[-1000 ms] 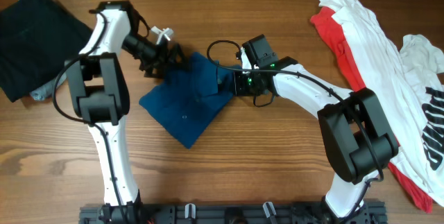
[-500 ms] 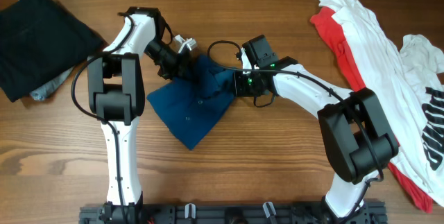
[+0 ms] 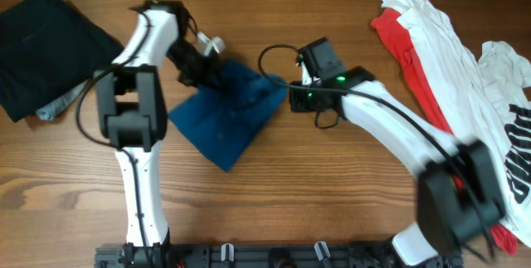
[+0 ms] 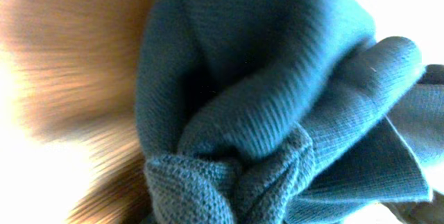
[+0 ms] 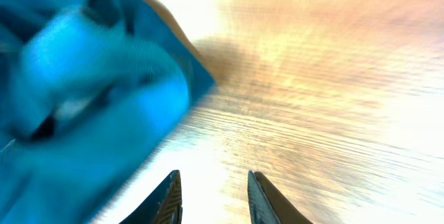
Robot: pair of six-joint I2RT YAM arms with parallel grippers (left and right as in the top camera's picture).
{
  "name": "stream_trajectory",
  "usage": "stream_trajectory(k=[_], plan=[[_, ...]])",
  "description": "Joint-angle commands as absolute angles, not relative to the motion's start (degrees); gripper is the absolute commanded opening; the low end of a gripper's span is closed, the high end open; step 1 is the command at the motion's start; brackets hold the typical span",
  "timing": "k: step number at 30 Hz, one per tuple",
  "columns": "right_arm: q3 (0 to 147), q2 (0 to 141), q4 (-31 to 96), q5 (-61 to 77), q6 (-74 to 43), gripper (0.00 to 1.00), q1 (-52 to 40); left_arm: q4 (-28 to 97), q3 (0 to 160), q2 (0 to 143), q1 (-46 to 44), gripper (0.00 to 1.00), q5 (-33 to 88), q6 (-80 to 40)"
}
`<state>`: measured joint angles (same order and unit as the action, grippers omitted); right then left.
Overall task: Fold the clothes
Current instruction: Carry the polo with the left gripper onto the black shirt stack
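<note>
Currently, the far left corner of the table (image 3: 315, 218) carries a dark folded garment (image 3: 46, 40) with a grey piece (image 3: 50, 112) showing at its near edge; neither arm touches them. Next to the right, the left arm (image 3: 133, 94) reaches to the far-left edge of the deep-blue polo shirt (image 3: 228, 123). The shirt lies left of the table's centre as a compact folded packet, skewed to the table edges. One corner points toward the near edge, and the longer sides appear to run from near-left to far-right. The left wrist view is filled with bunched blue knit gathered into a knot at the bottom; the fingers are hidden, but the gather indicates that the left jaws are pressed together on a pinch of shirt. The right arm (image 3: 390, 127), blurred in the overhead view, ends just beside the packet's far-right corner. The right jaws stand partly spread over bare wood with nothing between them; in the right wrist view the shirt's edge lies to their left, apart from them. The shirt therefore sits between the two arms. The left arm is the nearer, being in contact, and the right jaws must travel leftward to reach cloth. Along the right edge of the table lie white T-shirts (image 3: 452, 52) over a red T-shirt (image 3: 397, 37), well apart from the left arm.
</note>
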<state>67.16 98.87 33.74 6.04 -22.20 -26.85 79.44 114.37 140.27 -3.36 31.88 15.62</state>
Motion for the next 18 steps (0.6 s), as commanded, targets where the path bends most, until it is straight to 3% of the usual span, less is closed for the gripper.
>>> stream_trajectory(k=[1, 11, 18], plan=[[67.3, 87.7, 35.2, -0.9, -21.1, 0.33, -26.9, 76.6, 118.3, 129.3, 2.1, 0.04, 20.3, 8.4], [67.3, 80.1, 44.2, -1.8, -21.1, 0.34, -26.9, 63.3, 118.3, 114.8, 12.8, 0.05, 16.4, 5.3], [67.3, 80.1, 45.3, -1.9, -21.7, 0.34, -26.9, 56.9, 118.3, 114.3, 20.1, 0.05, 16.4, 2.6]])
